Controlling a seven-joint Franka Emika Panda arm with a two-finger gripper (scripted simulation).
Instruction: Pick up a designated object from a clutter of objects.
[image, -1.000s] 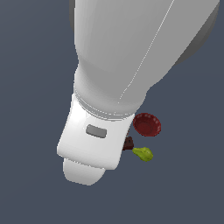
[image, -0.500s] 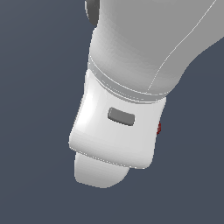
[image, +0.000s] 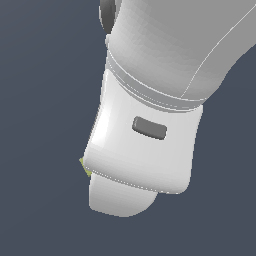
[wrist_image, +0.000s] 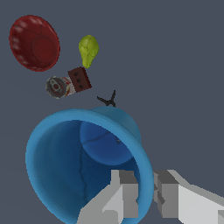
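One thick-rimmed, hollow bright-blue cup (wrist_image: 65, 166)

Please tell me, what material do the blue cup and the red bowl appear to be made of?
The blue cup looks like glossy plastic: uniform colour, soft sheen inside, thick rim. The red bowl seems shiny plastic or glazed ceramic, with pale highlights along its fluted rim; a render cannot settle which.
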